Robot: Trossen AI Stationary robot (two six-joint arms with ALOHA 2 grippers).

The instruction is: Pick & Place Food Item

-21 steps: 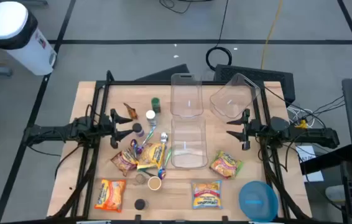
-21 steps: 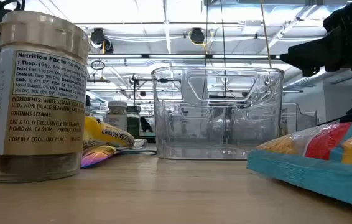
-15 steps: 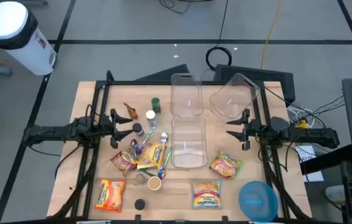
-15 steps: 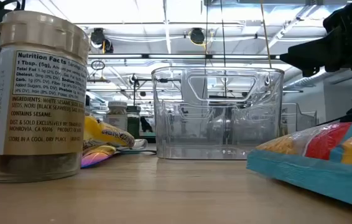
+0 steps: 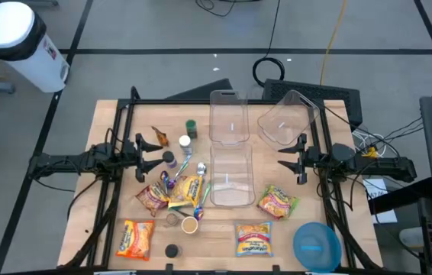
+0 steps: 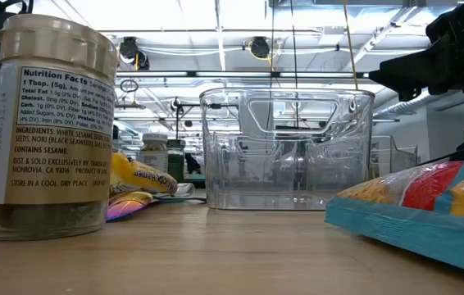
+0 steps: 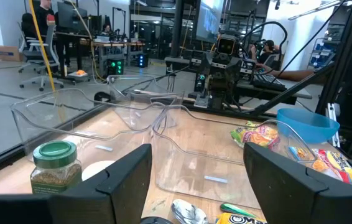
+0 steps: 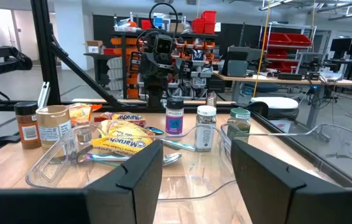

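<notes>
Several noodle packets lie flat on the wooden table: an orange one (image 5: 136, 238), one near the front (image 5: 253, 238), one at the right (image 5: 277, 202), and a yellow one (image 5: 188, 189) in a pile by a spoon (image 5: 201, 169). My left gripper (image 5: 157, 155) hovers open at the table's left, above a purple-capped jar (image 5: 169, 159). My right gripper (image 5: 283, 159) hovers open at the right, beside a clear container (image 5: 232, 176). In the wrist views, both my left gripper (image 7: 198, 186) and my right gripper (image 8: 194, 180) have nothing between their fingers.
Two more clear containers (image 5: 227, 118) (image 5: 286, 118) lie at the far side. A blue bowl (image 5: 317, 246) stands at the near right corner. Spice jars (image 5: 191, 126) (image 5: 185, 141) stand at the far left, and a large seasoning jar (image 6: 47, 131) stands at the front edge.
</notes>
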